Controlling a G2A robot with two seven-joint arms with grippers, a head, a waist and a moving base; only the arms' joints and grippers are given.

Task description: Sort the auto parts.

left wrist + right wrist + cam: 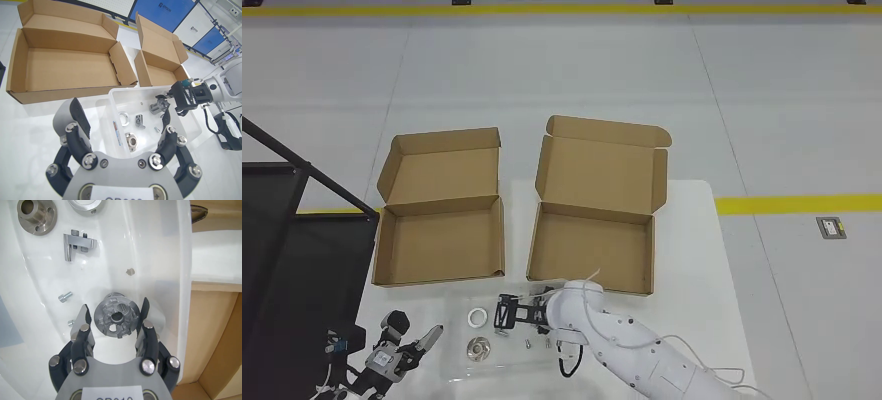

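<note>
Two open cardboard boxes, one (pixel 439 245) to the left and one (pixel 590 250) to the right, stand side by side on the white table (pixel 692 300). Just in front of them sits one white plastic tray (pixel 141 88). It holds six metal parts:

- one toothed hub (pixel 115 318)
- one flanged bushing (pixel 36 217)
- one collar ring (pixel 85 205)
- one bracket (pixel 79 242)
- two small screws, one (pixel 65 296) near the hub and one (pixel 70 323) beside a finger of the right gripper

The right gripper (pixel 115 309) is down in the tray with its jaws spread on either side of the hub. The left gripper (pixel 121 109) hangs wide open by the tray's left end, holding nothing.
</note>
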